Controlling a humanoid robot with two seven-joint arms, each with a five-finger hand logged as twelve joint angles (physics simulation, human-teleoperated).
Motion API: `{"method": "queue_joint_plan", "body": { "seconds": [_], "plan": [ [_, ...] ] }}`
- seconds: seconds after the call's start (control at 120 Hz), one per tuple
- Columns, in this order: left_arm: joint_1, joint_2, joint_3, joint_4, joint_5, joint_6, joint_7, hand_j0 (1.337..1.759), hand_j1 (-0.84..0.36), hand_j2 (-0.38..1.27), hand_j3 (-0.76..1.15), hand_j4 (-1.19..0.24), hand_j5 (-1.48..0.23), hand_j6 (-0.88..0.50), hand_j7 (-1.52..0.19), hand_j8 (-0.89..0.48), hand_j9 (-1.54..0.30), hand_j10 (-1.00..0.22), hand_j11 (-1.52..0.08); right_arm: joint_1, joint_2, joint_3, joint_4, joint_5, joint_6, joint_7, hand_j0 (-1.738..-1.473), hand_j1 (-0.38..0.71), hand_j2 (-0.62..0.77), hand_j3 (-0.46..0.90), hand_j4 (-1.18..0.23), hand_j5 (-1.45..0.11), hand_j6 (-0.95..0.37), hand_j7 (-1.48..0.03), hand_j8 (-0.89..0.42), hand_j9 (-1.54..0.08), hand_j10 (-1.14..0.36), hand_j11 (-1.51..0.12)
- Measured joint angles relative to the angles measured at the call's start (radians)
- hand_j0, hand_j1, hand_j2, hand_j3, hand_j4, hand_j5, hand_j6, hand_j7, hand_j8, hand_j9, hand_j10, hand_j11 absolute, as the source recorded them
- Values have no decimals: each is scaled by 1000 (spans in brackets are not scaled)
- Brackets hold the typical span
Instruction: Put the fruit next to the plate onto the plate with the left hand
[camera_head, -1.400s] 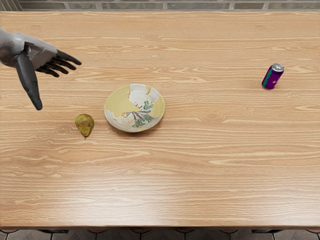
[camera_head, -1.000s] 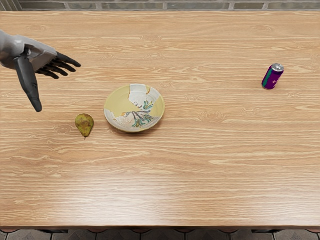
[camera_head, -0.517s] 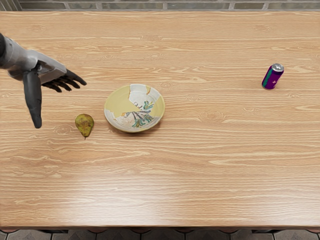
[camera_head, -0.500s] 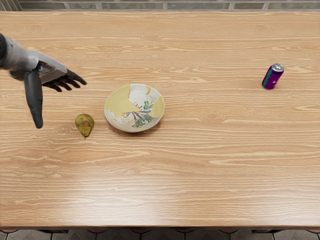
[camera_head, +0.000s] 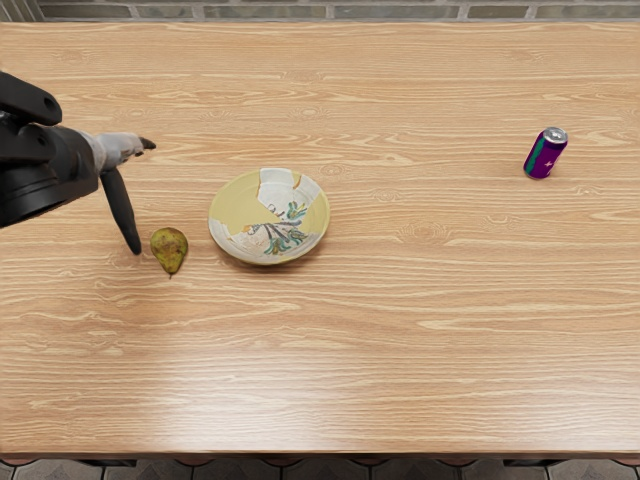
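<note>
My left hand hovered with fingers released, grasping nothing, one tip just beside the pear, which lay on the surface near the plate.

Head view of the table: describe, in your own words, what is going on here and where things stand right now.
The left robot hand reaches in from the left above the wooden table, open and holding nothing. One of its digits points down just left of the pear, apparently without touching it. The pear lies on the table beside the patterned plate, apart from it, so it has not yet been grasped. A purple can stands far off to the right.
</note>
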Motion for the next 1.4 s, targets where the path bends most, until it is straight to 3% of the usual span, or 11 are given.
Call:
{"method": "queue_joint_plan", "body": {
  "seconds": [0.208,0.7,1.033,1.108,1.4],
  "plan": [
    [4,-24,-53,-60,0,86,5,1658,343,1,0,-5,-7,-5,-7,-5,-7,-5,-7,0,0,0,0,0,0,0,-1658,-340,-2,0,-8,-10,-8,-10,-8,-10,-8,-10],
    [180,-97,-108,-61,5,246,2,1658,339,2,0,-9,-11,-9,-11,-9,-11,-9,-11,0,0,0,0,0,0,0,-1658,-340,-2,0,-8,-10,-8,-10,-8,-10,-8,-10],
    [194,-102,-123,-49,-2,266,1,1658,288,10,0,-51,-66,-51,-66,-51,-66,-51,-66,0,0,0,0,0,0,0,-1658,-340,-2,0,-8,-10,-8,-10,-8,-10,-8,-10],
    [240,-109,-122,-40,-3,266,1,1658,271,13,0,-66,-85,-66,-85,-66,-85,-66,-85,0,0,0,0,0,0,0,-1658,-340,-2,0,-8,-10,-8,-10,-8,-10,-8,-10],
    [242,-108,-116,-22,-22,267,1,1658,240,18,0,-91,-118,-91,-118,-91,-118,-91,-118,0,0,0,0,0,0,0,-1658,-340,-2,0,-8,-10,-8,-10,-8,-10,-8,-10]
  ]
}}
